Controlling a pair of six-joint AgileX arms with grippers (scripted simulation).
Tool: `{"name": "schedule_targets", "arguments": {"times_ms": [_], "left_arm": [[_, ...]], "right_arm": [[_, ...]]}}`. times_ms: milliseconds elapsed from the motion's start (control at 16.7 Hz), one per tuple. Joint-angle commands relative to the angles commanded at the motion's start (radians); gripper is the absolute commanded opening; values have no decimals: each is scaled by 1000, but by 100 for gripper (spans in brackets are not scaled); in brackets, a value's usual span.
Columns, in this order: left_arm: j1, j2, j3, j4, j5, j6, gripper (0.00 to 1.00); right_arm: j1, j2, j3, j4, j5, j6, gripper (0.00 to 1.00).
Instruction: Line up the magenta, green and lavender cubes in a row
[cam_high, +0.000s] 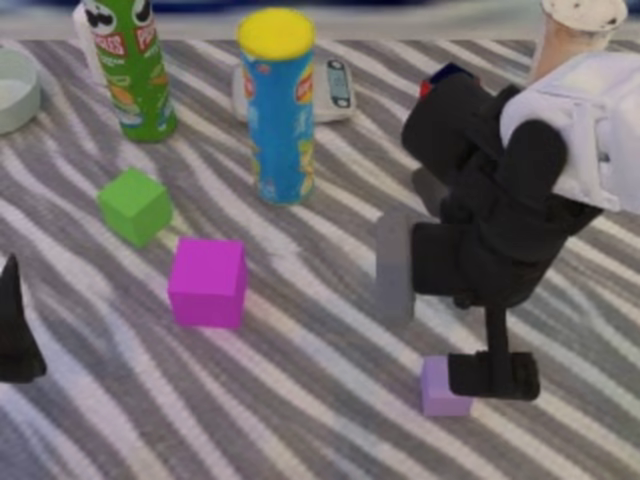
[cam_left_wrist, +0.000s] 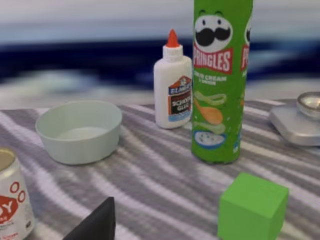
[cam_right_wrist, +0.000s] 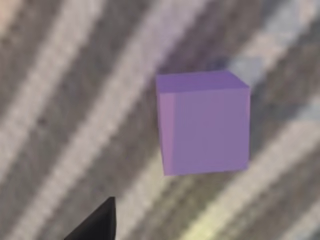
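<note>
The right gripper's fingers (cam_high: 492, 375) hang low, just beside the lavender cube (cam_high: 443, 388); I cannot tell how wide they stand. The cube sits on a grey, wavy-striped worktop (cam_high: 300, 400). Taking the lavender cube as landmark: the magenta cube (cam_high: 207, 282) lies well apart toward the top view's left, the green cube (cam_high: 135, 206) farther beyond it. A blue can (cam_high: 277, 105) and green Pringles can (cam_high: 130, 65) stand far behind. The left gripper (cam_high: 15, 325) is parked at the left edge.
</note>
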Motion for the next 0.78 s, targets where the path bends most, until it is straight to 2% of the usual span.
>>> {"name": "schedule_targets", "arguments": {"times_ms": [360,780], "left_arm": [[-85,445,450,-365,41,116,100],[-163,1286,1152,-901,63,279,100]], "right_arm": [[-152,-348,-232,223,-25,137,100],[-393,-952,-684,553,-45,413,100]]}}
